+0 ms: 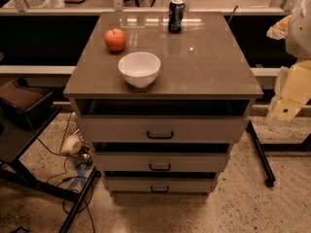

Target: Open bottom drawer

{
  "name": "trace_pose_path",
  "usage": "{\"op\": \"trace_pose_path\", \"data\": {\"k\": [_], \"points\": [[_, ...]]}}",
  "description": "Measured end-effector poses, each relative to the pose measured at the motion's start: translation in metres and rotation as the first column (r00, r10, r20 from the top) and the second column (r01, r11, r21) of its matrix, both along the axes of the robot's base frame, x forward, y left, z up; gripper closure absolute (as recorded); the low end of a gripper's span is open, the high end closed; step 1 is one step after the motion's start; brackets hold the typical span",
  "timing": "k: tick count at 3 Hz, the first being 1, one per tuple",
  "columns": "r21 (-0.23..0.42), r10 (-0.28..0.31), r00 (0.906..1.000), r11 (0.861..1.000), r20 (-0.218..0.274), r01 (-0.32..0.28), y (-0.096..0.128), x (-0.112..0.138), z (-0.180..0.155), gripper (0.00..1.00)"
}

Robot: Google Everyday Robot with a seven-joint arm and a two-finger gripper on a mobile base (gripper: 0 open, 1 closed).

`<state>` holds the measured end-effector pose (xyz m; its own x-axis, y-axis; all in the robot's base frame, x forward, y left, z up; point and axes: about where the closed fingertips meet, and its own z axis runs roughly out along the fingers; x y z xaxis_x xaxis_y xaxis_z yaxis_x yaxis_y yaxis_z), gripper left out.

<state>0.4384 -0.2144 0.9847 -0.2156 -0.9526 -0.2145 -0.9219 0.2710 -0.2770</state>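
The bottom drawer (159, 183) is the lowest and narrowest of three pale fronts in the cabinet (163, 57), with a small black bar handle (159, 189). A dark gap shows above its front edge; its interior is hidden. My gripper (287, 106) is the pale yellow-white part at the right edge of the view. It hangs beside the cabinet's right side above top-drawer height, well above and to the right of the bottom drawer, touching nothing.
The middle drawer (160, 162) and top drawer (160, 129) sit above. On the top stand a white bowl (139, 68), an apple (115, 39) and a dark can (176, 16). Cables and a metal frame (73, 198) lie on the floor at left, a black leg (260, 154) at right.
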Motion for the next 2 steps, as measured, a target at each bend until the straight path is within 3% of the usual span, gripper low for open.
{"op": "trace_pose_path", "data": {"k": [2], "points": [[-0.024, -0.007, 0.9999, 1.0, 0.008, 0.007, 0.0008, 0.0043, 0.0048, 0.0]]}}
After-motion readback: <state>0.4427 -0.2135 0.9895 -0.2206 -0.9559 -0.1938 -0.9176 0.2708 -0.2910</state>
